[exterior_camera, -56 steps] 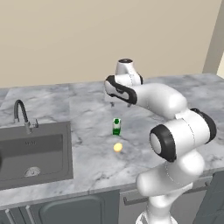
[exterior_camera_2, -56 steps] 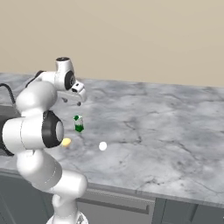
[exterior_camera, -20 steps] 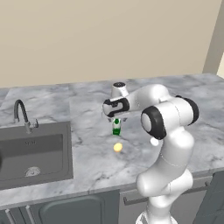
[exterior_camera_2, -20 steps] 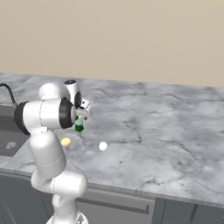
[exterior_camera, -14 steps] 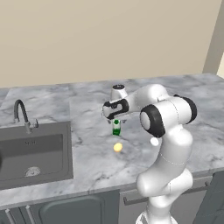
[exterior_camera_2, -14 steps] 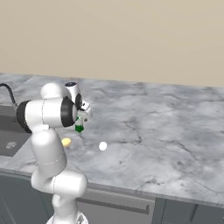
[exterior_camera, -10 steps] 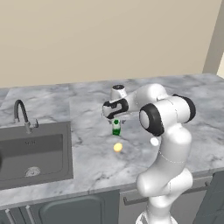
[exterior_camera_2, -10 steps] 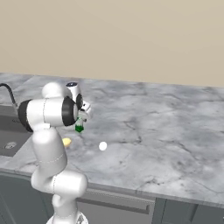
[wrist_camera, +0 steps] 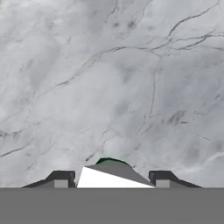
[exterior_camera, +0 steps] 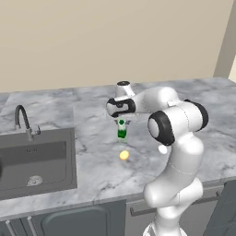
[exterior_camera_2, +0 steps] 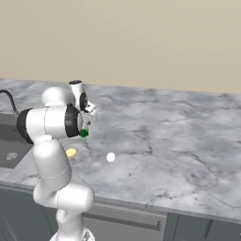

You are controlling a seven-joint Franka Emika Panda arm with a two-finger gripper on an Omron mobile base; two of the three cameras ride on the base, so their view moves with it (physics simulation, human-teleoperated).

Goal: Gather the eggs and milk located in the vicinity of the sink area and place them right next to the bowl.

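Observation:
The milk [exterior_camera: 121,132] is a small carton with a white top and green lower part, held upright just above the grey marble counter [exterior_camera: 92,161] right of the sink [exterior_camera: 37,159]. My gripper [exterior_camera: 121,123] hangs straight over it, closed on it, with a finger on each side of the carton's top. In the hand view the carton's white top [wrist_camera: 114,176] sits between the two dark fingertips [wrist_camera: 61,179] with no gaps. One white egg [exterior_camera_2: 110,157] lies on the counter to the right of the milk [exterior_camera_2: 84,133]. The bowl is out of view.
A small yellow round object [exterior_camera: 123,155] lies on the counter just in front of the milk. The curved dark faucet [exterior_camera: 20,117] stands at the back of the sink. A beige wall runs behind the counter, and cabinet fronts line the front edge.
The hand has come down over the milk carton, so its fingers now straddle the carton's top. The milk has been lifted; the egg and the yellow object have not moved.

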